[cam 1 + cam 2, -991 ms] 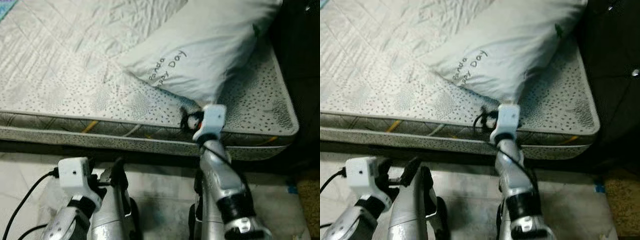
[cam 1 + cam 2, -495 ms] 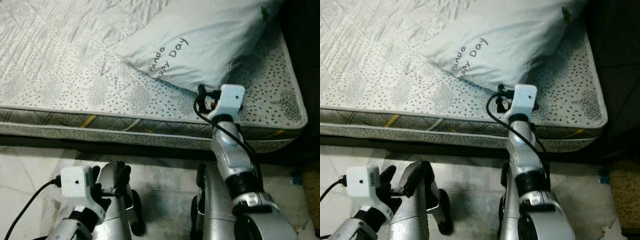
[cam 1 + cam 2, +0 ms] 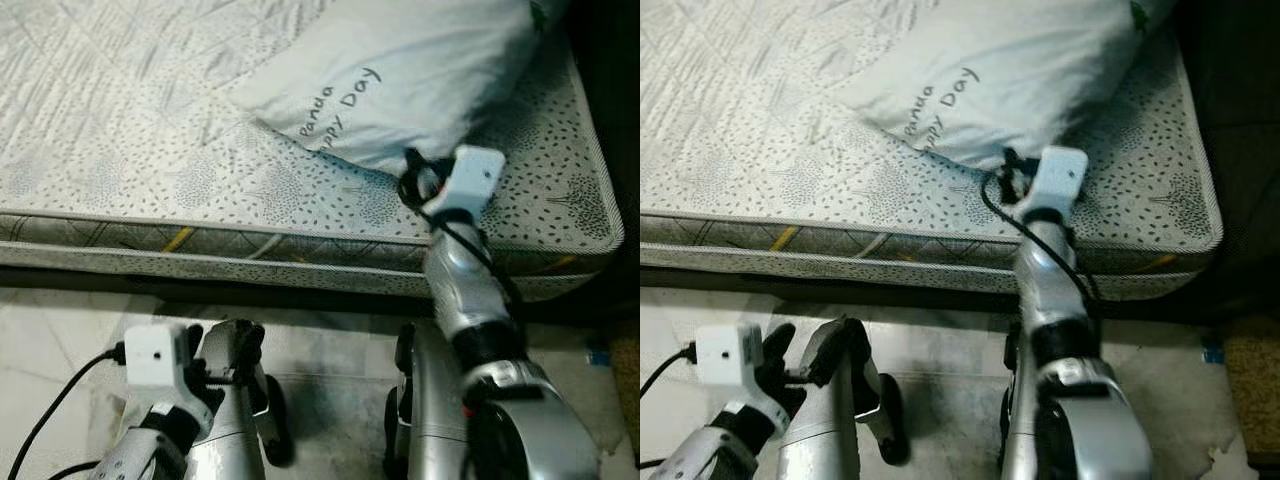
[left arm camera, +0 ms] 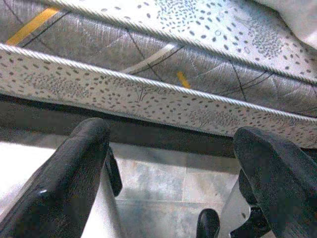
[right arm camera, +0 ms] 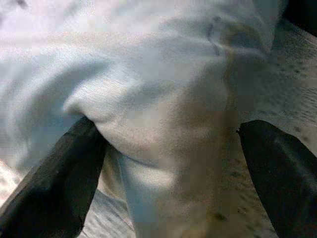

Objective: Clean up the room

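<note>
A pale pillow (image 3: 400,70) printed "Panda Happy Day" lies on the speckled mattress (image 3: 150,170), toward its right end. My right gripper (image 3: 420,178) reaches over the mattress edge to the pillow's near corner. In the right wrist view its two black fingers (image 5: 49,183) stand wide apart, open, with the pillow's fabric (image 5: 163,99) bulging between them. My left gripper (image 3: 235,350) hangs low over the floor in front of the bed, open, with nothing between its fingers (image 4: 74,168).
The mattress side (image 4: 148,89) runs across in front of me with a dark gap beneath it. Pale floor tiles (image 3: 330,350) lie below. Dark furniture (image 3: 610,60) stands right of the bed, a brown mat (image 3: 625,385) on the floor there. A black cable (image 3: 55,405) trails at left.
My right gripper has moved forward from the mattress edge onto the bed, up to the pillow's near corner. The left arm stays low, barely moved.
</note>
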Available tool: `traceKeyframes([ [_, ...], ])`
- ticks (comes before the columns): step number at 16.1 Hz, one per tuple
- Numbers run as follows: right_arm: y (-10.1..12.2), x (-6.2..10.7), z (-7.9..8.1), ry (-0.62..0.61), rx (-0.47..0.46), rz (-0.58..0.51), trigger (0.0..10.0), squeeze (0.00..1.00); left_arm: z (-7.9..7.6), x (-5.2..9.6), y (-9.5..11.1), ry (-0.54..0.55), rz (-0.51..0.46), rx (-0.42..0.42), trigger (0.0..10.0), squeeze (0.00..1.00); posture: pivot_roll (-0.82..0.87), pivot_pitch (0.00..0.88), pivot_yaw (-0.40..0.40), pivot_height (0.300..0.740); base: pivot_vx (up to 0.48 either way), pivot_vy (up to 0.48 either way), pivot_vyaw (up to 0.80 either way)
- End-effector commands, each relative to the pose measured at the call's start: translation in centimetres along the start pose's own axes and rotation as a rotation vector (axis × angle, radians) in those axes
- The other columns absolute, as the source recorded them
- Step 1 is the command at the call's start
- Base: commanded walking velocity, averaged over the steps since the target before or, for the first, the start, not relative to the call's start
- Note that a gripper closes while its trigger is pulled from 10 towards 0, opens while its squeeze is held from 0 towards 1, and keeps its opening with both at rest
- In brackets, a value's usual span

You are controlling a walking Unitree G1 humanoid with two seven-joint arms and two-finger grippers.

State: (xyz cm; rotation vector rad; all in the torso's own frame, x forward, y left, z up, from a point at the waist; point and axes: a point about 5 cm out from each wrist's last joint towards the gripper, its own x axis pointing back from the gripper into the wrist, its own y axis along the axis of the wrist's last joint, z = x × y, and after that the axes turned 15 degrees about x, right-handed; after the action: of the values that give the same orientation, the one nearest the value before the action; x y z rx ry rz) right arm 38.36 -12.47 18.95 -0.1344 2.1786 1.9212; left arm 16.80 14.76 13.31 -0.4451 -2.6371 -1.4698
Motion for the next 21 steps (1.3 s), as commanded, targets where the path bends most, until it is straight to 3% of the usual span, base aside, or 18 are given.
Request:
traceKeyframes([
  [1,0.4,0.1,1.7,0.021,-0.059,-0.009,0.0,0.0,0.5,0.2,-0.5,0.041,0.026,0.0,10.0,0.0,0.03,0.364,0.056,0.552,0.0,0.0,0.0],
  [3,0.8,0.6,3.9,0.064,-0.108,-0.008,0.0,0.0,0.6,0.2,-0.3,0.047,0.019,-0.004,10.0,0.0,0.04,0.361,0.054,0.552,0.0,0.0,0.0],
  [7,0.4,1.8,6.1,0.12,-0.159,0.007,0.0,0.0,0.8,0.1,-0.2,0.055,0.012,-0.008,10.0,0.0,0.04,0.356,0.054,0.552,0.0,0.0,0.0],
  [21,0.4,1.4,6.3,0.147,-0.137,-0.002,0.0,0.0,1.1,-0.1,0.1,0.071,-0.002,-0.029,10.0,0.0,0.04,0.344,0.057,0.552,0.0,0.0,0.0],
])
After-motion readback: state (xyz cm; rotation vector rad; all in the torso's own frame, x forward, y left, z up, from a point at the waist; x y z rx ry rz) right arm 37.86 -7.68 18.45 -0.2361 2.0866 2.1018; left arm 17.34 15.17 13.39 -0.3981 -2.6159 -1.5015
